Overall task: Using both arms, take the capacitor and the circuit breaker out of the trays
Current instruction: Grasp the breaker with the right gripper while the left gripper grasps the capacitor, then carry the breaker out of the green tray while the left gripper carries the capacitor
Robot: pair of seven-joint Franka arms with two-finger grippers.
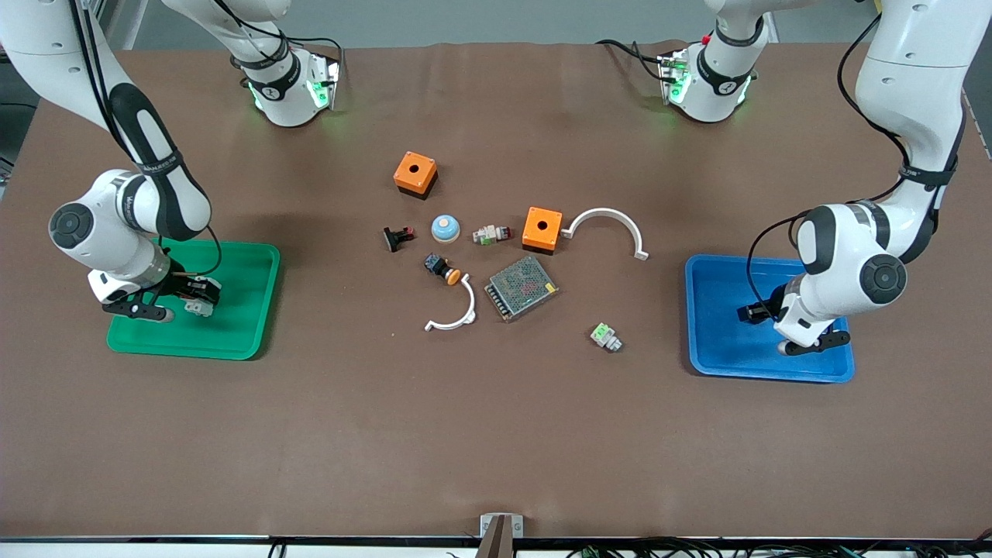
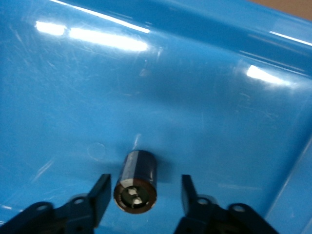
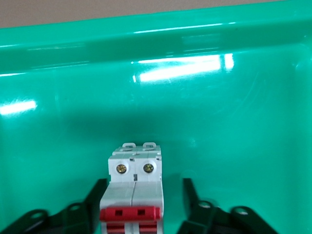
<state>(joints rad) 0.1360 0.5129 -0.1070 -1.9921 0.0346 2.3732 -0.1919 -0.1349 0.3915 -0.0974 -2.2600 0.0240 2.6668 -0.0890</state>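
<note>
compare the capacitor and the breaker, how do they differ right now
The capacitor is a small dark cylinder with a metallic end; the breaker is a white block with red levers. The capacitor is in the blue tray, the breaker in the green tray. Each sits between open gripper fingers.

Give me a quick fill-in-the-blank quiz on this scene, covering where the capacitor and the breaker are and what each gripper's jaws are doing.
1. The capacitor lies in the ____ tray.
2. The breaker sits in the ____ tray.
3. The left gripper has its jaws ____ on either side of the capacitor, not touching it.
4. The right gripper is over the tray at the ____ arm's end of the table.

Missing words: blue; green; open; right
</note>
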